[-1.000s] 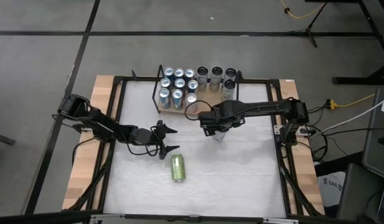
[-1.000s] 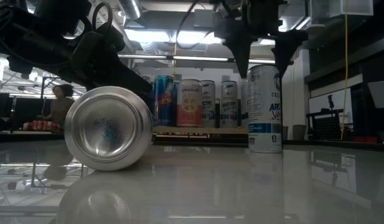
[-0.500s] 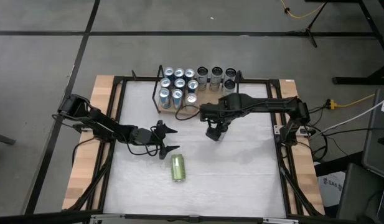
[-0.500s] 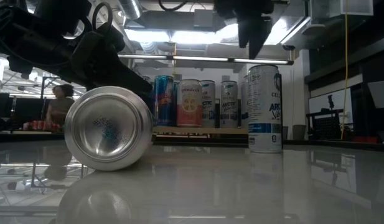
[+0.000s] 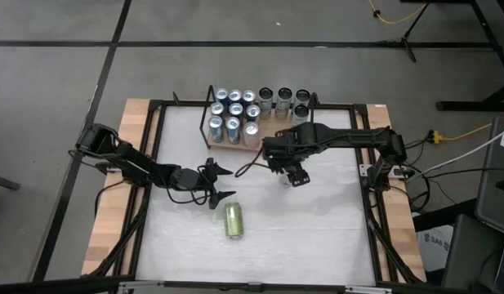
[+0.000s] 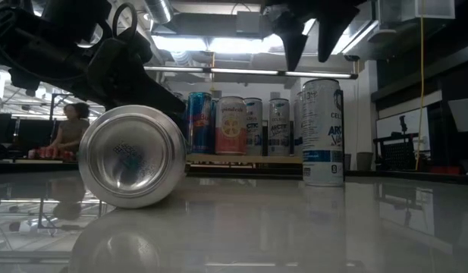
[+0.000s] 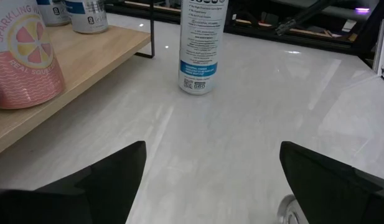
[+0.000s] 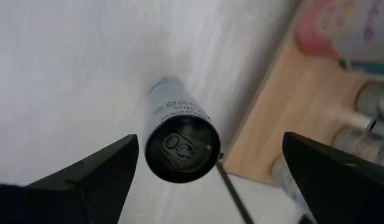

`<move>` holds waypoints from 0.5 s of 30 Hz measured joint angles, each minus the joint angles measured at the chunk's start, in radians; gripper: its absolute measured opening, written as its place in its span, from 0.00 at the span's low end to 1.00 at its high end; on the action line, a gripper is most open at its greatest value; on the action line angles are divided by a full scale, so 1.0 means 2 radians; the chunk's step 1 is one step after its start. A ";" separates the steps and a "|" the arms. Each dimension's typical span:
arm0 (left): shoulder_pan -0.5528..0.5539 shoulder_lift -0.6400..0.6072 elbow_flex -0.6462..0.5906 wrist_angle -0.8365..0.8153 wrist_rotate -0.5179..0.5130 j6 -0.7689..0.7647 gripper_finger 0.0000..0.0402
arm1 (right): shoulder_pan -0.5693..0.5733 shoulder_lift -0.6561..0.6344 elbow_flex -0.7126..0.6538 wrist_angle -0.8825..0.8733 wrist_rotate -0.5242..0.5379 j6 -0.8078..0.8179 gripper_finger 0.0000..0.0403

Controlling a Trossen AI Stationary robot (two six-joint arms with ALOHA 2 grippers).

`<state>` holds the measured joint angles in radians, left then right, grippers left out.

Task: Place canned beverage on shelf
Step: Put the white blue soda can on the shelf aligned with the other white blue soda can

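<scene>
Nearest the front edge of the table [image 5: 317, 237], a green can [image 5: 234, 220] lies on its side on the white top, its silver end [image 6: 132, 156] filling the low view. Just beyond it, toward the left edge, the left hand [image 5: 220, 182] hovers over the table with its two fingers spread wide and nothing between them; its arm runs back to the left edge. From its own wrist camera the fingers [image 7: 111, 174] frame bare table top.

Farther in, near the middle of the table and just in front of the shelf [image 5: 272, 132], a tall white-and-blue can [image 6: 322, 132] stands upright on the table, touching nothing. The right hand [image 5: 294, 170] hangs above it, fingers fully spread and well clear of the can's top [image 8: 180, 148], so it holds nothing. Its arm stretches in from the right edge.

At the far edge stands the shelf, a light wooden board [image 7: 67, 68] with black wire end frames. Its left half is packed with cans in three rows [image 5: 234, 110], and darker-topped cans [image 5: 284, 101] stand along the back toward its right end. The front right part of the board lies bare, right behind the standing can. A pink can [image 7: 23, 59] stands at the board's front edge.

Beyond the table, in the room, a person [image 6: 70, 129] sits at a desk.
</scene>
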<state>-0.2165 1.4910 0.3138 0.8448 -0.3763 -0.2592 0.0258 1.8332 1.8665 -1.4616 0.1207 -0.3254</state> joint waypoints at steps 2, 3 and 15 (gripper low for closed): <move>0.000 0.000 0.000 0.000 0.000 0.000 0.91 | 0.000 0.000 0.000 0.000 -0.003 -0.037 0.96; 0.000 0.000 0.000 0.000 0.000 0.000 0.91 | 0.000 0.000 0.000 0.000 -0.008 -0.055 0.96; 0.000 0.000 0.000 0.000 -0.002 -0.039 0.91 | 0.000 0.000 -0.001 -0.032 -0.065 -0.171 0.96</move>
<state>-0.2161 1.4910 0.3138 0.8448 -0.3801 -0.3363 0.0257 1.8332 1.8652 -1.5247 -0.0085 -0.6684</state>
